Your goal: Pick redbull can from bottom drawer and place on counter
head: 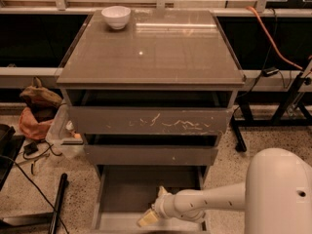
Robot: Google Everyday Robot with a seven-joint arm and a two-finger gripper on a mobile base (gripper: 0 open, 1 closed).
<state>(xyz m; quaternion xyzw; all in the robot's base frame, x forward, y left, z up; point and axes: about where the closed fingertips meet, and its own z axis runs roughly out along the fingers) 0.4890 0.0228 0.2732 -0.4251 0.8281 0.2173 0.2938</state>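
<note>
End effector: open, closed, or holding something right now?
End effector: low inside the open bottom drawer; open, holding nothing.

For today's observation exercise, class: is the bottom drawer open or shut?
Open: the bottom drawer is pulled out, its flat floor showing. The hand is low over that floor, near the front.

Pincer [147, 218] sits low at the front of the open bottom drawer [127, 191], with free drawer floor behind it. The middle drawer [151, 155] overhangs the back. Up on the desk [161, 57], a white bowl [116, 17] takes the far-left corner; the rest is open.
</note>
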